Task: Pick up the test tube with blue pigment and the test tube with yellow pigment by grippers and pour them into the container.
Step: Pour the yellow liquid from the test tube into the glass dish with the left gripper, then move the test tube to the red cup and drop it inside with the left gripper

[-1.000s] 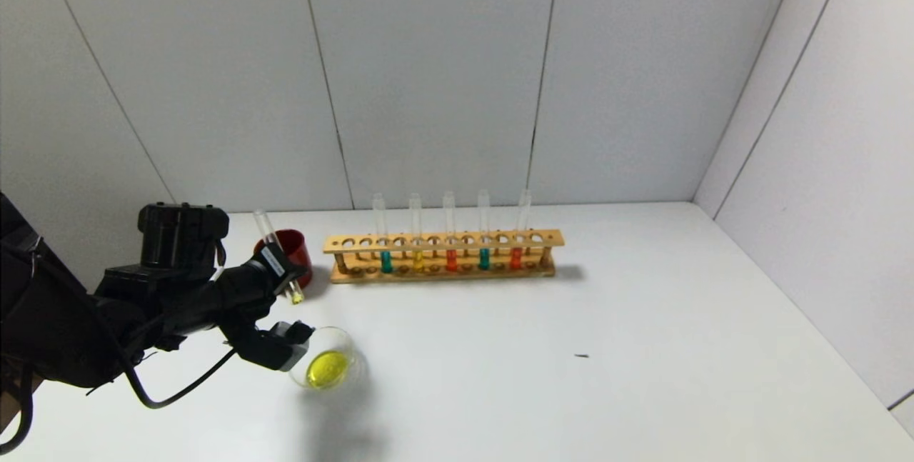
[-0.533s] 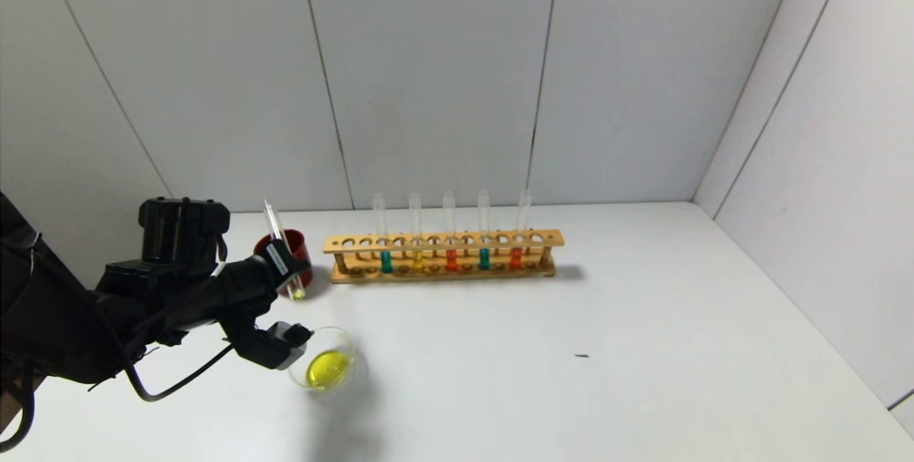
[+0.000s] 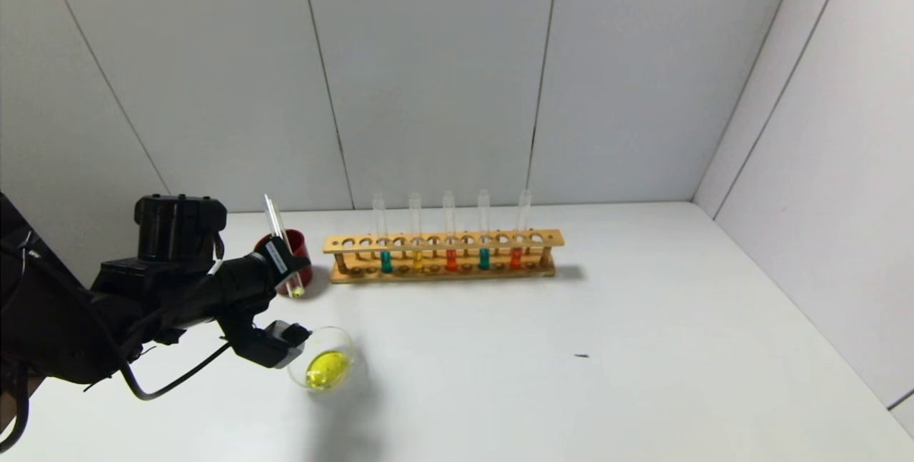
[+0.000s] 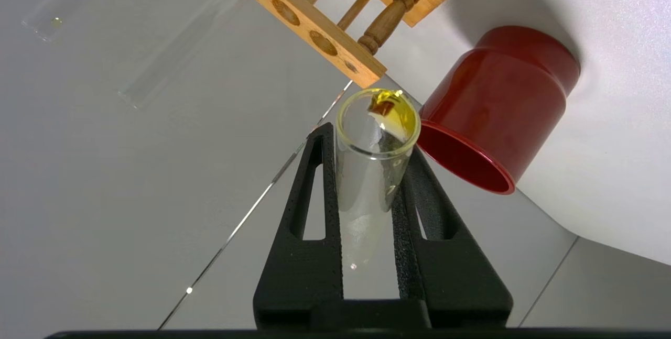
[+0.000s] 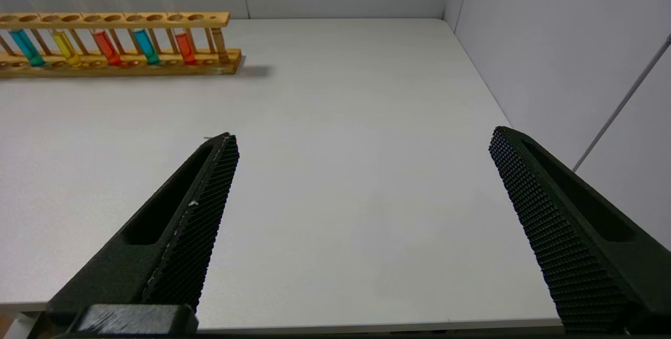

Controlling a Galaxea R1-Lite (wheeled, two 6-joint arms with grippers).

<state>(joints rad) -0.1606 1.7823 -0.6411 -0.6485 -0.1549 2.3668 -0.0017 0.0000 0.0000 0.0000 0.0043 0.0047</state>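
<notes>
The left gripper (image 3: 280, 267) clamped the test tube with yellow pigment (image 3: 283, 251), nearly emptied; best lowered upright into the red cup (image 3: 295, 255). The right gripper (image 5: 361, 182) was apart, idle.

The head view looks forward and down from high over the counter (image 3: 607, 319), taking in the wooden rack (image 3: 443, 255) against the back wall. The left wrist view sits tilted, close behind its jaws, facing the rack's end (image 4: 335, 24). The right wrist view looks low across the counter, sharing that rack.

Bulky black arm (image 3: 107, 305), looping black cable (image 3: 171, 390)
</notes>
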